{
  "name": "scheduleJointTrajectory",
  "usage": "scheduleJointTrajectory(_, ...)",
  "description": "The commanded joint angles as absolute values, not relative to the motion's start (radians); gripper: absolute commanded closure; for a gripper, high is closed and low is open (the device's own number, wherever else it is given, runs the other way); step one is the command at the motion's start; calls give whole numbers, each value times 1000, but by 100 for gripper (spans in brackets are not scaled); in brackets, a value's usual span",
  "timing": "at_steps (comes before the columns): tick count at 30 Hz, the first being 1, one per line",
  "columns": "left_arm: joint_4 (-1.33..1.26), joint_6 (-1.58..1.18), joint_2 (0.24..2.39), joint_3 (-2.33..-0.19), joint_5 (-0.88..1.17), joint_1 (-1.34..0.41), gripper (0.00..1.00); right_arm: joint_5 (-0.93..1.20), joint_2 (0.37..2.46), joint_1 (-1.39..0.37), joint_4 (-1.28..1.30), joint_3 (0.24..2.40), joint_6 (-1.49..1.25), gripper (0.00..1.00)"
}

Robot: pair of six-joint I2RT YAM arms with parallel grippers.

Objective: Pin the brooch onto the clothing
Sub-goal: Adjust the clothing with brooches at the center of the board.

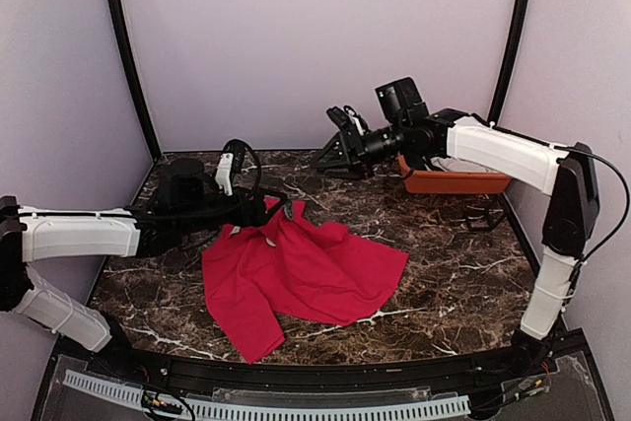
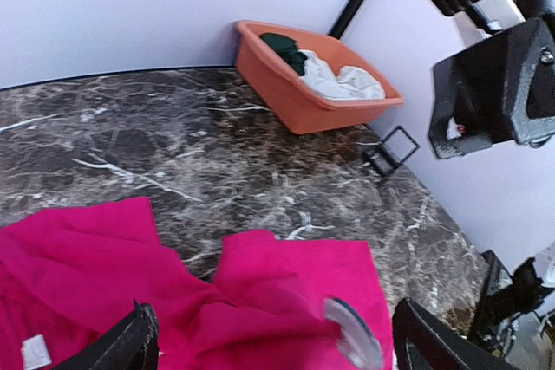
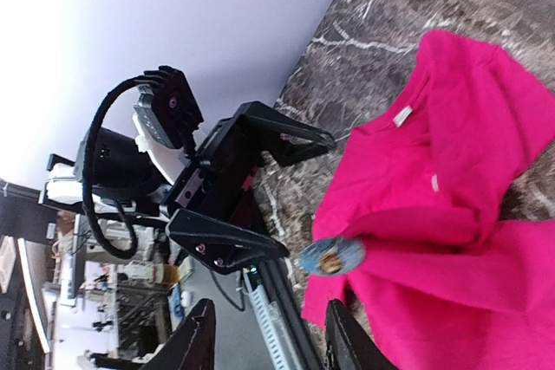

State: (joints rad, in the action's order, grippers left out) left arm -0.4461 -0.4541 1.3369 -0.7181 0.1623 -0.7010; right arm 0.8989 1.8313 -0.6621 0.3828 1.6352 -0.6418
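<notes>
The red T-shirt lies crumpled on the dark marble table, collar toward the left arm. My left gripper moves well above the collar end, its jaws wide apart and holding nothing. In the left wrist view its gripper frames a round, blurred brooch over the red cloth, and neither finger touches it. The right wrist view shows that brooch, blue with a gold centre, at the shirt's edge. My right gripper is raised at the back, open and empty.
An orange bin stands at the back right against the wall; in the left wrist view the bin holds a dark green and a white garment. A small black wire stand sits on the table beside it. Walls close in three sides.
</notes>
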Motion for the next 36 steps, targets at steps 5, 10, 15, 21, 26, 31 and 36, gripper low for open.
scheduleJointTrajectory(5, -15, -255, 1345, -875, -34, -586, 1, 531, 1792, -584, 618, 1638, -510, 50)
scheduleJointTrajectory(10, 110, -220, 1485, -960, 29, -499, 1, 445, 1908, -591, 696, 1612, -480, 50)
scheduleJointTrajectory(15, 173, -207, 1634, -1060, 131, -444, 1, 339, 1991, -616, 728, 1581, -466, 50)
scheduleJointTrajectory(21, 282, -119, 1798, -1193, 130, -442, 1, 242, 1992, -635, 751, 1473, -447, 50)
scheduleJointTrajectory(26, 331, -78, 1851, -1233, 113, -442, 1, 302, 1995, -636, 689, 1462, -431, 50)
scheduleJointTrajectory(31, 354, -58, 1886, -1226, 108, -442, 1, 374, 2072, -637, 664, 1595, -402, 50)
scheduleJointTrajectory(36, 388, -12, 1916, -1238, 60, -442, 1, 424, 2171, -637, 667, 1728, -390, 50)
